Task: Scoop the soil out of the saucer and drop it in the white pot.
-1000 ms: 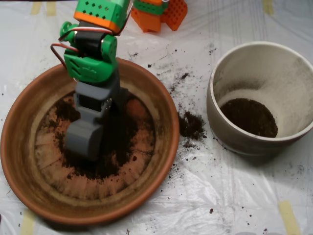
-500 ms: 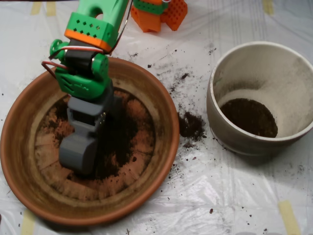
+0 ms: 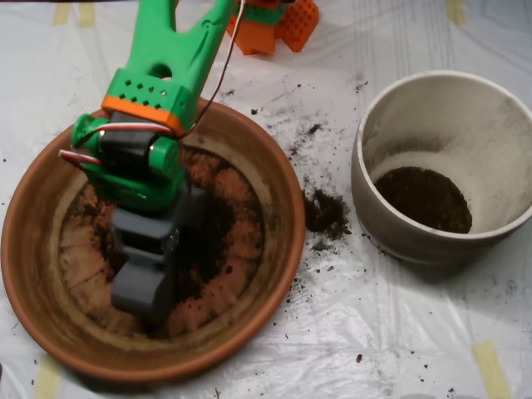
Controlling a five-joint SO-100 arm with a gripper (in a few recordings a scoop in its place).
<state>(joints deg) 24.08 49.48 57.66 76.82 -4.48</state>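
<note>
1. The green-and-orange arm (image 3: 166,66) is reaching down from the top of the overhead view into the saucer (image 3: 274,179), which is sitting on the left part of the counter (image 3: 399,332).
2. The grey tool (image 3: 141,287) is lying low over the saucer's lower-left floor, its rounded shell facing the camera; the shell is hiding its mouth, so how far it is parted, and whether it is carrying anything, cannot be told from above.
3. The soil (image 3: 212,237) is lying as a dark patch across the middle of the saucer floor, just to the right of the tool and partly under it, with orange ridged floor showing around the patch.
4. The white pot (image 3: 374,199) is standing to the right of the saucer, apart from it, and is holding a dark layer of soil at its bottom; its inner wall is looking dusty.
5. A small spilled clump (image 3: 324,212) is resting on the counter between the saucer and the white pot, with fine specks scattered above and below it.
6. Strips of yellow tape (image 3: 490,366) are lying near the edges of the pale counter covering.
</note>
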